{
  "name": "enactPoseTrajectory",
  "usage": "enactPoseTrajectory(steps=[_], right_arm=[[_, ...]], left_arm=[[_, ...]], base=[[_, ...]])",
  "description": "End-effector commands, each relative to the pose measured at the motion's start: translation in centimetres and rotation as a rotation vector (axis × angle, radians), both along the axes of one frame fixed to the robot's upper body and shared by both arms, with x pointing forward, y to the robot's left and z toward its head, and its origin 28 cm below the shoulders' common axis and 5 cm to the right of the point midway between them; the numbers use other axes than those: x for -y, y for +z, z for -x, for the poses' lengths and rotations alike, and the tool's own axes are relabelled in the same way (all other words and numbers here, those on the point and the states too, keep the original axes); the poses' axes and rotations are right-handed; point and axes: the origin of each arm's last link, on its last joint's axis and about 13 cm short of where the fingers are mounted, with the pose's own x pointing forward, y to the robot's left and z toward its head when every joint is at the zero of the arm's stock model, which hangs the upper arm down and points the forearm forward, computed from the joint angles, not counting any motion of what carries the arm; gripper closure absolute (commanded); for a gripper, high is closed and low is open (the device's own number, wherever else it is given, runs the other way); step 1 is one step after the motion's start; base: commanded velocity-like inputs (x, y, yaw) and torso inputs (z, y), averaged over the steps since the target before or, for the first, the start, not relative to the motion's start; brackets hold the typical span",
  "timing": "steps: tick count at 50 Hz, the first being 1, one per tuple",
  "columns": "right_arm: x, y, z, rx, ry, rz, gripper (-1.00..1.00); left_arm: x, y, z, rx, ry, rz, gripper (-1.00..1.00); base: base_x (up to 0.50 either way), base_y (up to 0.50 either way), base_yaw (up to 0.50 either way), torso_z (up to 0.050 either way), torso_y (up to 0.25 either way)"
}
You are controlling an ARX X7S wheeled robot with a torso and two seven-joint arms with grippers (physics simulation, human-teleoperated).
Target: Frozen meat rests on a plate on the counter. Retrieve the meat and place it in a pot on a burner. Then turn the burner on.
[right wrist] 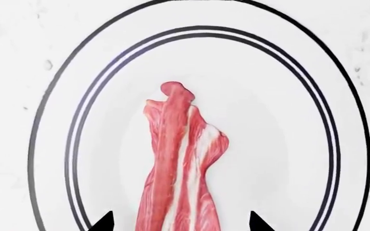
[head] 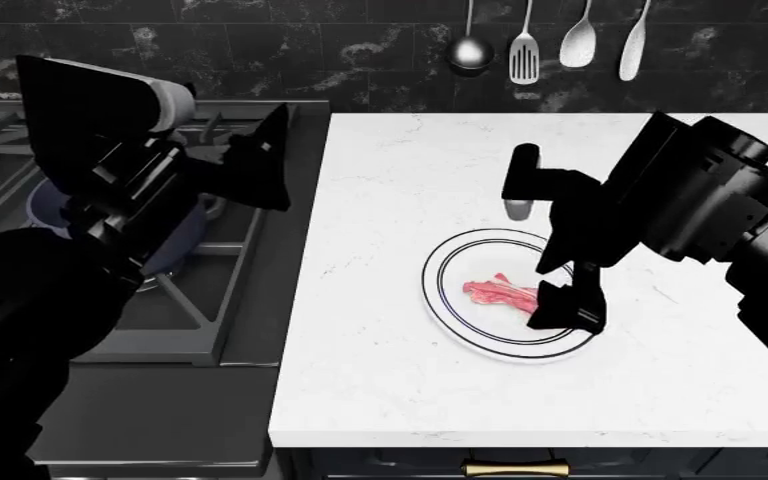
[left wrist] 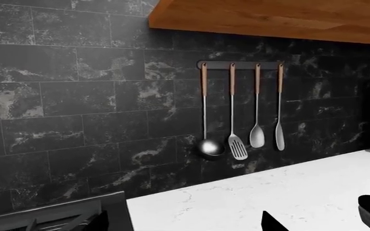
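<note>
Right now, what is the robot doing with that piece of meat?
The robot is about to pick up the meat. Its right gripper hangs open just above the meat, one fingertip on each side, not touching it yet. The meat lies on the white plate on the counter. The left gripper waits over the stove, near the blue pot where the meat should go.
</note>
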Motion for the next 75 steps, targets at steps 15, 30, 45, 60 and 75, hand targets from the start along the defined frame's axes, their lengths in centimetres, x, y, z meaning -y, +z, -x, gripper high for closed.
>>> enactPoseTrajectory(steps=[15,30,45,60,75], right_arm=[[0.0,0.0,0.0,0.002,-0.009,0.006,1.00],[0.1,0.8,0.5,0.028,-0.013,-0.001,1.00],[0.1,2.1,1.3,0.094,-0.002,-0.030,1.00],[-0.2,4.0,3.4,0.246,-0.001,-0.182,1.00],[-0.7,5.7,4.9,0.519,0.007,-0.313,1.00]], left_arm=[[-0.2,-0.2,-0.5,-0.015,0.008,0.011,-1.00],[-0.2,-0.1,-0.2,-0.006,0.005,0.011,-1.00],[-0.2,0.1,0.1,0.000,0.004,0.012,-1.00],[-0.3,0.0,0.5,0.001,-0.002,0.026,-1.00],[-0.2,0.2,1.1,0.009,-0.001,0.032,-1.00]], base=[[0.00,0.00,0.00,0.000,0.000],[0.00,0.00,0.00,0.000,0.001],[0.00,0.00,0.00,0.000,0.000],[0.00,0.00,0.00,0.000,0.001],[0.00,0.00,0.00,0.000,0.000]])
